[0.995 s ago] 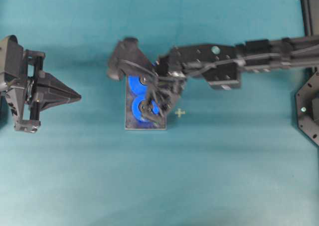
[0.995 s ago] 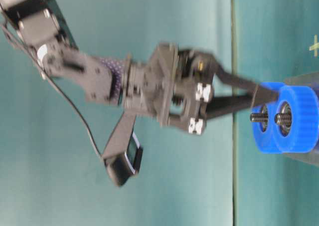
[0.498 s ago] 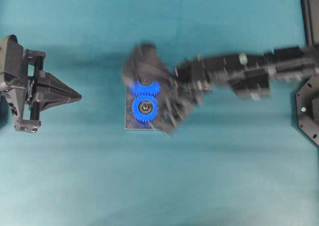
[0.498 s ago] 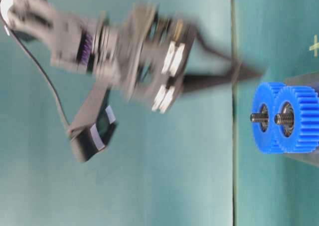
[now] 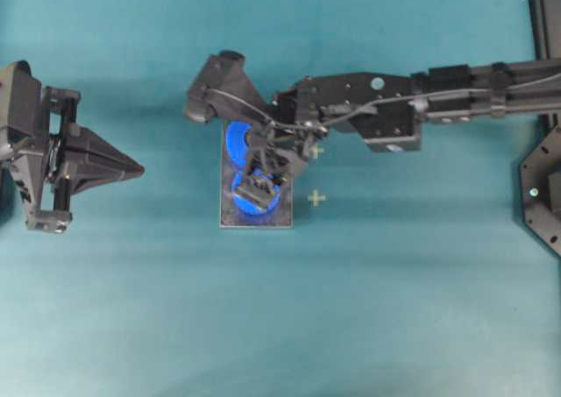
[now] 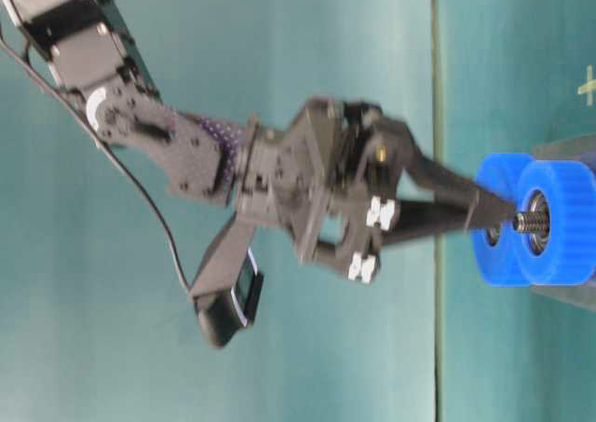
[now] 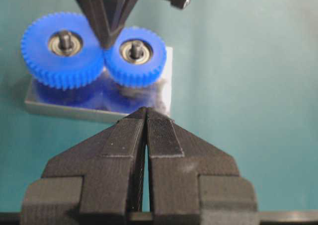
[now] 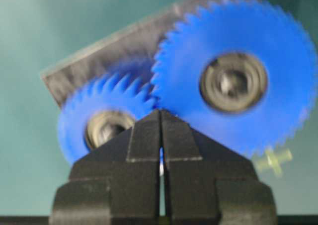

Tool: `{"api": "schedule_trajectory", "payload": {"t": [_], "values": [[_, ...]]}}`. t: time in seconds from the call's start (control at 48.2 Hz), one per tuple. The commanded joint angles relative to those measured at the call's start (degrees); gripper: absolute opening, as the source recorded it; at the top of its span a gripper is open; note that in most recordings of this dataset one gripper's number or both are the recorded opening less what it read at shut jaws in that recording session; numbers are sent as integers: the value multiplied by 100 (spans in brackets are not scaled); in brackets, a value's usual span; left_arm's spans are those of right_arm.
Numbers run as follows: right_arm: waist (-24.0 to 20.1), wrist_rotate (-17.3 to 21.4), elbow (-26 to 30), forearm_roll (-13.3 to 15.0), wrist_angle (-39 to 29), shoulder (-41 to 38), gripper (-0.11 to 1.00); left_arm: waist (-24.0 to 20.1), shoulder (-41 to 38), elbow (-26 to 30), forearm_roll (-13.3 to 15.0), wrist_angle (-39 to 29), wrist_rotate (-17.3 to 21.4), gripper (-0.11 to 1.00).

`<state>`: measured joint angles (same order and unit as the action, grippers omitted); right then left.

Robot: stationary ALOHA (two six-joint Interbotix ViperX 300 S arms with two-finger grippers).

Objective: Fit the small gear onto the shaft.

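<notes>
The small gear [image 7: 134, 55] already sits on the shaft [image 7: 134, 49] at upper centre, meshed with the larger gear [image 7: 60, 48], while the right gripper [image 8: 160, 116], fingers together and empty, presses beside its hub, seemingly seating it.

Seen from above, the right gripper [image 5: 257, 185] hangs over two blue gears [image 5: 237, 139] on a grey plate [image 5: 285, 217]; the left gripper [image 5: 131, 167] sits well apart

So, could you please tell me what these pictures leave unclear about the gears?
- Overhead: the right gripper covers the small gear.
- Right wrist: blurred; its fingers hide part of the small gear's hub.
- Table-level: the large gear sits mostly behind the small one.
</notes>
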<state>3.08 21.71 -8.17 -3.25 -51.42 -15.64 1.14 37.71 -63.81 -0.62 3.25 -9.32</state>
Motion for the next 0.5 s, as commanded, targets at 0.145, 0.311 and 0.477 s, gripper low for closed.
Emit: {"api": "schedule_trajectory", "payload": {"t": [0.145, 0.311, 0.477], "values": [[-501, 264, -554, -264, -185, 598, -1, 0, -9, 141, -9, 44, 0, 0], [-668, 448, -756, -264, -193, 1063, -1, 0, -9, 158, -9, 53, 0, 0], [-554, 413, -993, 272, 343, 1582, -1, -9, -9, 185, -18, 53, 9, 0]]}}
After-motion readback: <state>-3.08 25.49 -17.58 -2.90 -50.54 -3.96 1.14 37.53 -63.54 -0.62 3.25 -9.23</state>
